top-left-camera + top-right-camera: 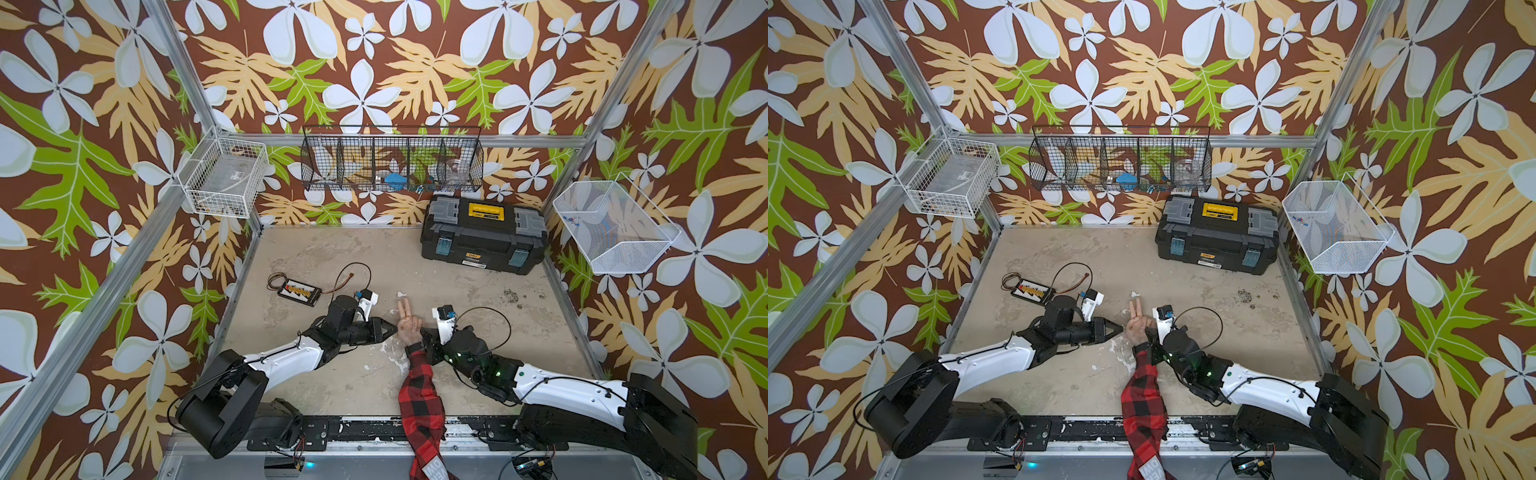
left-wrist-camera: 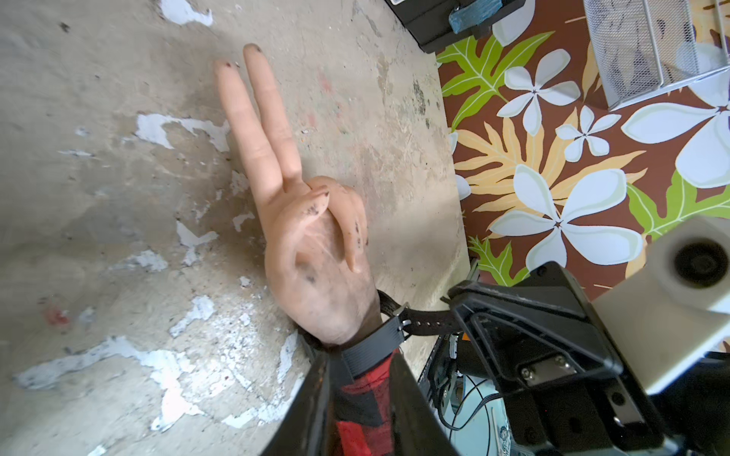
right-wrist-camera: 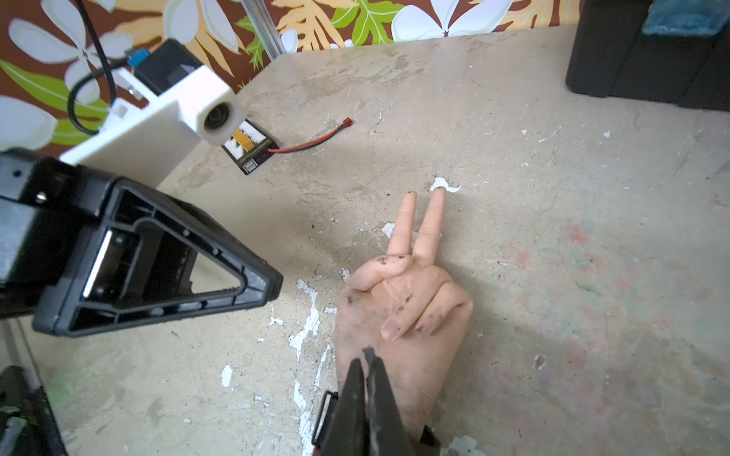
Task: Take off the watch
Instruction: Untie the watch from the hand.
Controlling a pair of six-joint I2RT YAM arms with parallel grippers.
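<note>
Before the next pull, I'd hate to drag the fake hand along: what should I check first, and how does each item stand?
1. Right gripper shut on the strap tail: ok.
2. Strap tail clear of the buckle: not ok, it runs through it.
3. Buckle undone: not ok, still fastened.
4. Watch off the wrist: not ok, it circles the wrist.
5. Left gripper bracing the hand: cannot tell; open beside the palm's heel, contact unclear.
6. Hand lying flat on the table: not ok, it is raised above it.
</note>
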